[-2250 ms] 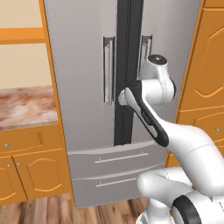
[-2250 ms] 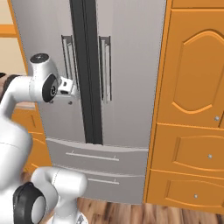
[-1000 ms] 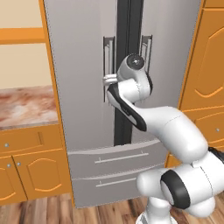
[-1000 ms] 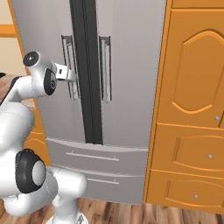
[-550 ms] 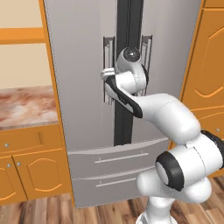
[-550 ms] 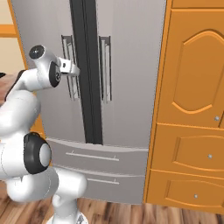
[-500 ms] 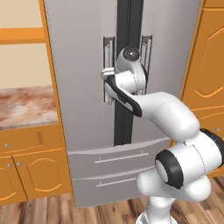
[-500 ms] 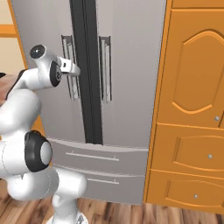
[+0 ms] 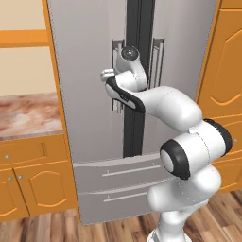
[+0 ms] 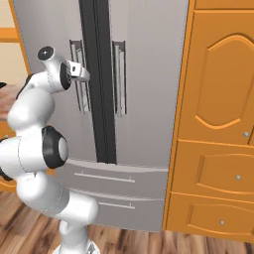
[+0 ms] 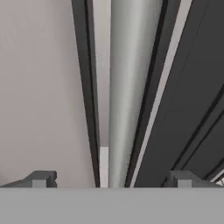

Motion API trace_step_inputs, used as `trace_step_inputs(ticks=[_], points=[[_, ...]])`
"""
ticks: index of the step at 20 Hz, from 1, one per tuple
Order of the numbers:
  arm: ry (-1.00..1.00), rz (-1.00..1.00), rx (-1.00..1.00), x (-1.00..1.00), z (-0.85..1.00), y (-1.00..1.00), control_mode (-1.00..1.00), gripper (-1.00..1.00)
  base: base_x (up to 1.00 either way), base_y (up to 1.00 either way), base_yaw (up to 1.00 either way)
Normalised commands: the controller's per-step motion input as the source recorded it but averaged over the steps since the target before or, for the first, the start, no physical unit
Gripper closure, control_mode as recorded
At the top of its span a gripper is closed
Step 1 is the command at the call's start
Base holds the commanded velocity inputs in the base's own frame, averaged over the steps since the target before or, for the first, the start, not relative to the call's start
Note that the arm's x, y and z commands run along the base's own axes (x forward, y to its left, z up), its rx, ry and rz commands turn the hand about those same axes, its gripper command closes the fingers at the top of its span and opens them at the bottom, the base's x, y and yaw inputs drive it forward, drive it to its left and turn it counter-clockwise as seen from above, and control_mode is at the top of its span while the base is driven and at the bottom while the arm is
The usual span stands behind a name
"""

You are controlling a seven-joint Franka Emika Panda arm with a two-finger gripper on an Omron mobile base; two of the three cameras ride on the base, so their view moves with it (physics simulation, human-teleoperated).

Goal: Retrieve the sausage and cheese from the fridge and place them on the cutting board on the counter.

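Note:
The grey steel fridge stands with both doors shut. My gripper is up against the left door's vertical bar handle, open. In the hand view the handle runs straight up between the two fingertips, with the gripper straddling it and a gap on each side. The black door edge lies just right of the bar. A stretch of the marbled counter shows left of the fridge. The sausage, the cheese and the cutting board are out of view.
Tall orange cabinets flank the fridge on the right. Two grey drawers sit below the doors, and orange cabinet doors under the counter. My own arm's elbow juts out in front of the right door.
The hand has risen in front of the left door's handle and closed in on it. The jaws have stayed open; the doors have not moved.

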Motion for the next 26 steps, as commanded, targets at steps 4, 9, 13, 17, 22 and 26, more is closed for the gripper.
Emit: trace_step_inputs(ticks=[4, 9, 13, 17, 22, 26], points=[[0.00, 0.00, 0.00, 0.56, 0.00, 0.02, -1.00, -1.00, 0.00, 0.00, 0.00], [0.00, 0.00, 0.00, 0.58, 0.00, 0.00, -1.00, -1.00, 0.00, 0.00, 0.00], [0.00, 0.00, 0.00, 0.14, 0.00, 0.00, -1.00, -1.00, 0.00, 0.00, 0.00], [0.00, 0.00, 0.00, 0.16, 0.00, -0.06, -1.00, -1.00, 0.00, 0.00, 0.00], [-0.12, 0.00, 0.00, 0.03, -0.15, 0.00, -1.00, -1.00, 0.00, 0.00, 0.00], [-0.22, 0.00, 0.00, 0.08, -0.17, 0.00, -1.00, -1.00, 0.00, 0.00, 0.00]])
